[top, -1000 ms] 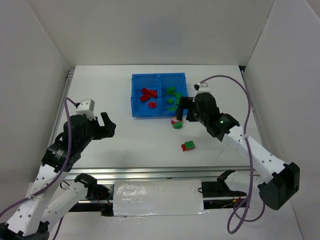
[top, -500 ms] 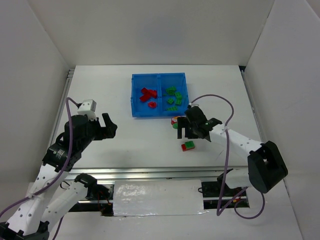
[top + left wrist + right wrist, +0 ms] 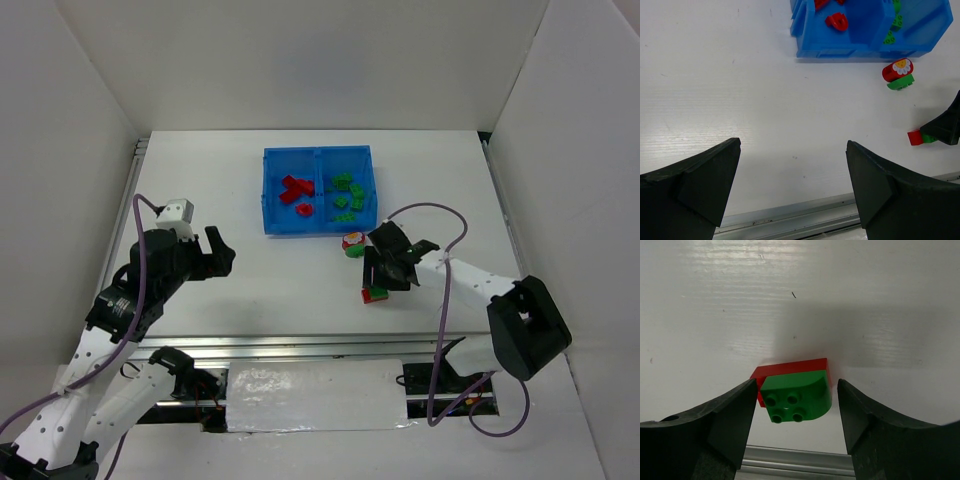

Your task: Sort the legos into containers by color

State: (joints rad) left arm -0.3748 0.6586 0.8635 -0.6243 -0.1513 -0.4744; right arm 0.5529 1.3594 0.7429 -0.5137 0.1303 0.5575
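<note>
Two colours meet in the piece nearest the front edge of the table. The joined brick, green seated on red, lies flat on the bare surface with its studs up. We find the right gripper set low directly over it, one finger on each side. Its jaws stand apart and are not pressed on the piece. A sliver of table shows between the green part and the finger on the right of the wrist view. The red part juts toward the other finger and is touching it or nearly so; we cannot tell which. The piece's longer side runs from finger to finger, so in our judgement the jaws will bear on its short ends. The red lip would be met first, which may nudge the piece sideways before both fingers seat.

The left gripper hangs well apart to the left, jaws released wide, with nothing between them. The right arm is plainly the nearer.

Beyond the joined brick, just short of the tray, lies the flower piece, red over green and unsorted. Farther still is the tray, with red bricks in its left compartment and green bricks in its right. We judge that the two-colour piece fits neither compartment until parted.
</note>
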